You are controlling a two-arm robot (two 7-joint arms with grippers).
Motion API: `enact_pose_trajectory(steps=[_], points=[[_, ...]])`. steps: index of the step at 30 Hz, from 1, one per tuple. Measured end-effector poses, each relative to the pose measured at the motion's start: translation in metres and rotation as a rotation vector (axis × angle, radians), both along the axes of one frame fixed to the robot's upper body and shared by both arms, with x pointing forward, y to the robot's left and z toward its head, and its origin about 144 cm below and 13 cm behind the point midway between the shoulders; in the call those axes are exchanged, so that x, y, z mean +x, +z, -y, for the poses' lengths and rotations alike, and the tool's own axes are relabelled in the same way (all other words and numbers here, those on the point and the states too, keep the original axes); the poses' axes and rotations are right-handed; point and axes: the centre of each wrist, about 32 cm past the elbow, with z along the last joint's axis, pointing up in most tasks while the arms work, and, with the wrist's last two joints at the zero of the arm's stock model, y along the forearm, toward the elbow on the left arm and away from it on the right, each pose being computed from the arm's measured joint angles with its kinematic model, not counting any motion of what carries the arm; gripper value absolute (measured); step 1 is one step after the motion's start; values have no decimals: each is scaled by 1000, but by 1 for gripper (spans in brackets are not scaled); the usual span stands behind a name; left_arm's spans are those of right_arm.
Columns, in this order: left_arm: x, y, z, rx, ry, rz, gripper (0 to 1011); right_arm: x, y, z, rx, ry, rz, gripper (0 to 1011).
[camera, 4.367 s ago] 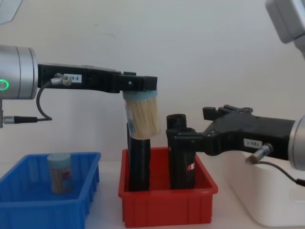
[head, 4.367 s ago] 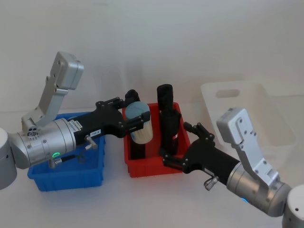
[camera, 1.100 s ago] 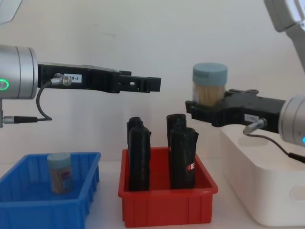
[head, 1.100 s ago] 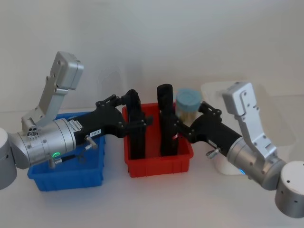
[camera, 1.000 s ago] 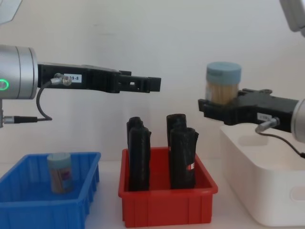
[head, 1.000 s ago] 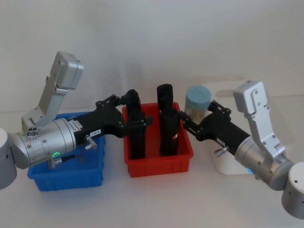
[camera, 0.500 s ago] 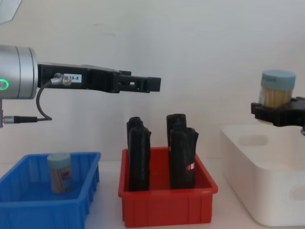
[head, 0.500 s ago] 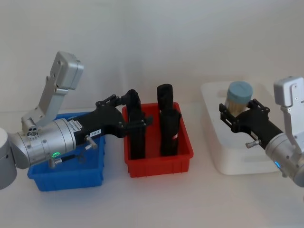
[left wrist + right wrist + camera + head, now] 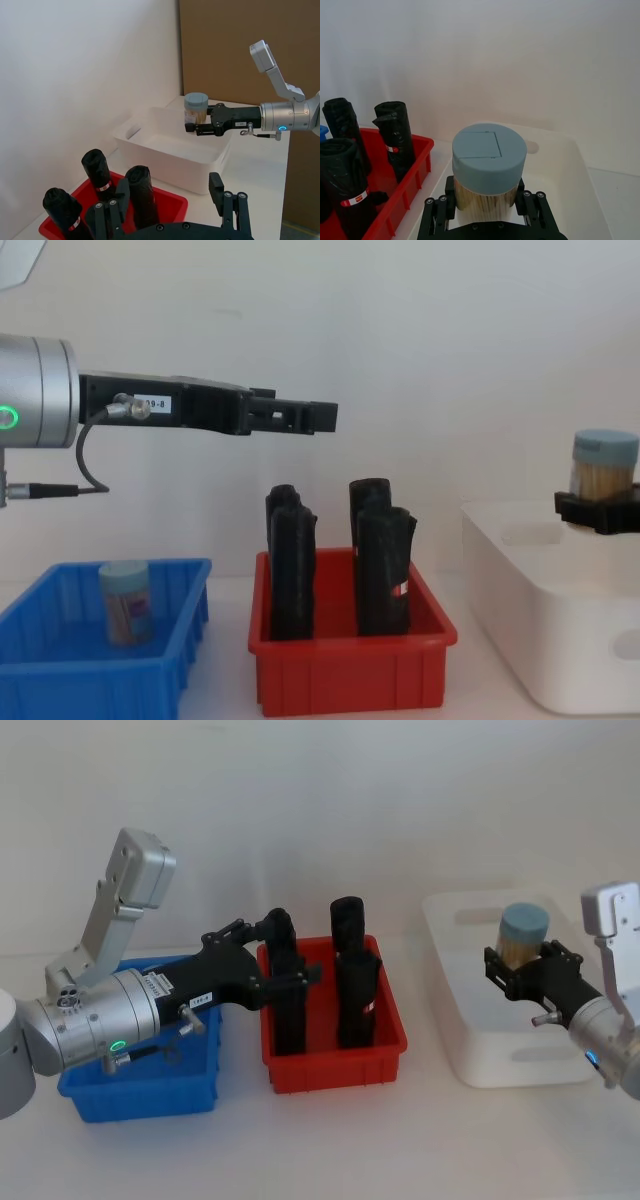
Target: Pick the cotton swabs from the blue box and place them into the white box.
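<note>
Bright, even light is washing over the white counter [image 9: 330, 1150], leaving only faint shadows (darkest under the shallow red plastic bin [image 9: 335, 1070]).

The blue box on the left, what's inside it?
One upright jar of cotton swabs shows inside the blue box. The left arm hangs over most of it in the head view, and the front wall hides the strip of floor close behind it, so anything lying low there is unseen.
</note>
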Motion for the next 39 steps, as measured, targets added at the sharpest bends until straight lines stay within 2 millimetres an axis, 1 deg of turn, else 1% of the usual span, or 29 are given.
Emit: enact_pose_trajectory(steps=[8, 18, 19, 20, 21, 22, 24, 25, 28, 29, 30, 32, 39], points=[[0, 0, 0, 0, 0, 0, 1004, 15, -9, 1, -20, 4, -63, 648], [0, 0, 0, 0, 0, 0, 1004, 26, -17, 1, -31, 19, -118, 648], [0, 0, 0, 0, 0, 0, 1004, 27, -18, 1, -32, 20, -121, 669], [0, 0, 0, 0, 0, 0, 1004, 28, -19, 1, -32, 22, -127, 730], [0, 0, 0, 0, 0, 0, 1004, 29, -19, 1, -33, 24, -129, 730], [0, 0, 0, 0, 0, 0, 1004, 29, -19, 1, -33, 24, -131, 770], [0, 0, 0, 0, 0, 0, 1004, 30, -20, 1, -33, 27, -135, 797], [0, 0, 0, 0, 0, 0, 1004, 30, -20, 1, -33, 27, -138, 858], [0, 0, 0, 0, 0, 0, 1004, 32, -22, 1, -33, 30, -144, 908], [0, 0, 0, 0, 0, 0, 1004, 32, -22, 1, -33, 31, -145, 961], [0, 0, 0, 0, 0, 0, 1004, 33, -22, 1, -32, 31, -144, 961], [0, 0, 0, 0, 0, 0, 1004, 33, -22, 1, -32, 31, -142, 1001], [0, 0, 0, 0, 0, 0, 1004, 32, -20, 1, -22, 30, -107, 1001]])
